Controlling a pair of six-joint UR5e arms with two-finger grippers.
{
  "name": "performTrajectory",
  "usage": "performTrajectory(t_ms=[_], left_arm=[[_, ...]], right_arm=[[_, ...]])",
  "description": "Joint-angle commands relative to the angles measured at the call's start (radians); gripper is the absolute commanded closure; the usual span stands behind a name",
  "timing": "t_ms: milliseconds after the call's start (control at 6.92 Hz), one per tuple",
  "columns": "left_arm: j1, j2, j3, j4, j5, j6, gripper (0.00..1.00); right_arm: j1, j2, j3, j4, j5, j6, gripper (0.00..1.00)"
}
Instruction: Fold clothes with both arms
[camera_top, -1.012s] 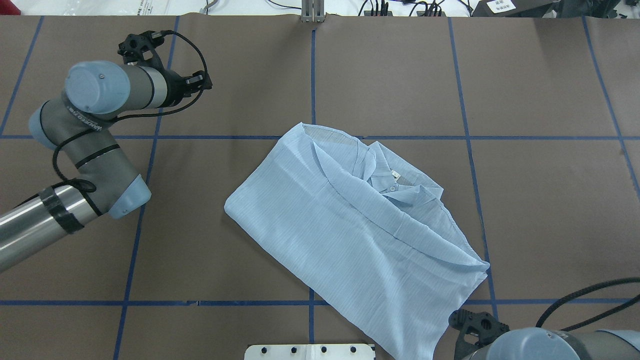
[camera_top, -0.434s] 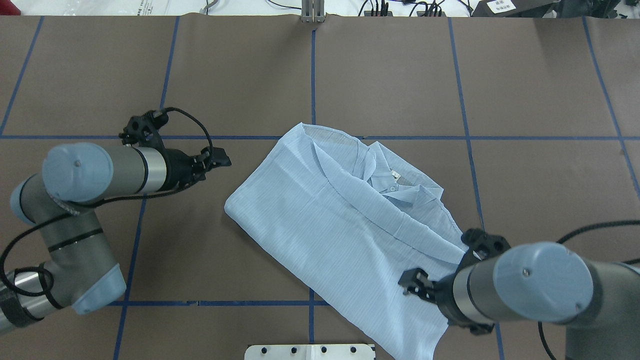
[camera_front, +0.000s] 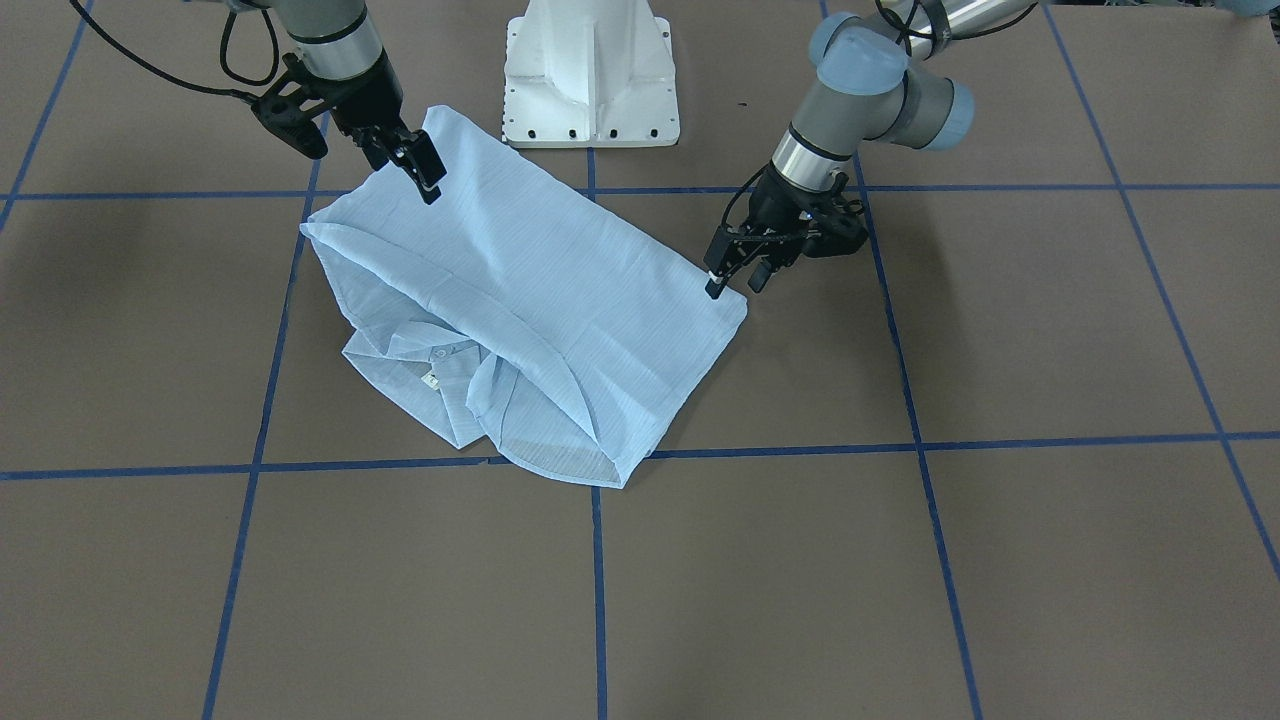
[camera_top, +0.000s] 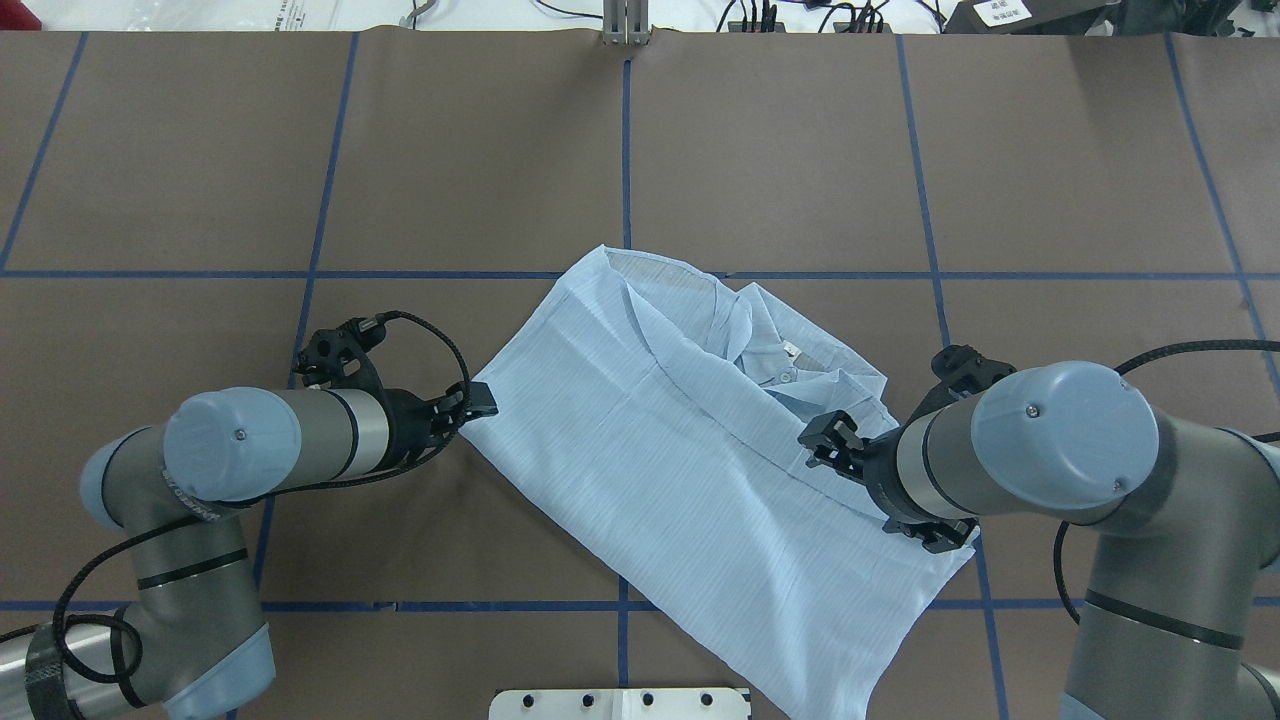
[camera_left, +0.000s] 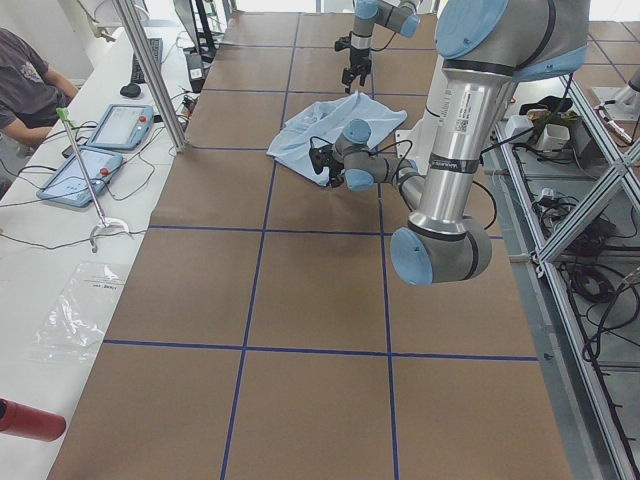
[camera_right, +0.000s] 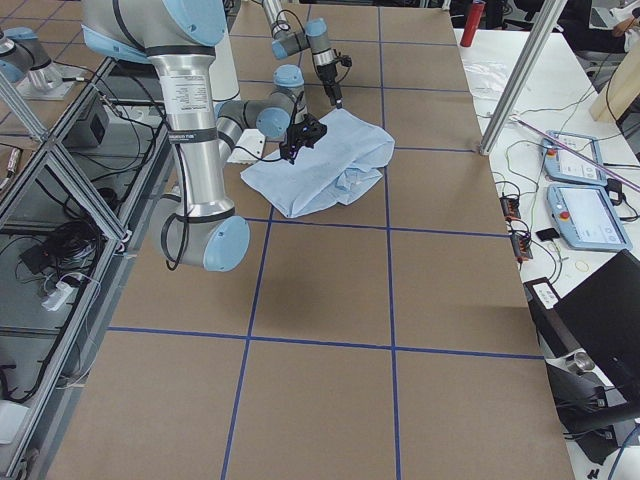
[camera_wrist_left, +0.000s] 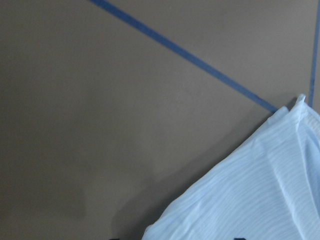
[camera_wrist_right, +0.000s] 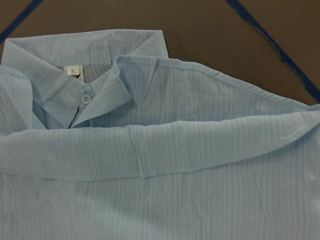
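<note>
The light-blue, finely striped shirt (camera_top: 660, 450) lies folded flat mid-worktop (camera_top: 400, 150), slanting from far centre to near right. Its collar (camera_wrist_right: 95, 95) sits at the far-right side, with 1 pale-blue button and the small white neck label (camera_wrist_right: 74, 71) showing. The left arm (camera_top: 270, 445) reaches in from the near left, its claw (camera_front: 735, 278) parted, low at the shirt's left corner. The right arm (camera_top: 1040, 450) reaches in from the near right, its claw (camera_top: 830, 442) above the fold beside the collar.

1. Overhead: behind robot, high, looking forward and down on table (camera_top: 150, 150).
2. Front: across table, steep, facing robot's white pedestal (camera_front: 590, 70).
3. Sides: at both table ends, far off, looking lengthwise.
4. Wrists: very close on shirt (camera_top: 680, 450); every view shares it.
</note>
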Motion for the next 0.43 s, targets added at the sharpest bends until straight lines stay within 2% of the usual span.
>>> performTrajectory(t_ms=[0,145,289], left_arm=[[0.025,-0.027,0.013,0.036,0.008,-0.009,0.34],[0.025,-0.033,0.016,0.036,0.014,-0.015,0.57],[0.025,-0.033,0.019,0.041,0.027,-0.021,1.0]], right_arm=[[0.008,0.003,-0.022,0.0,-0.004,-0.002,0.0],[0.007,0.005,-0.04,0.002,-0.005,-0.002,0.0],[0.005,0.003,-0.045,0.003,-0.005,-0.002,0.0]])
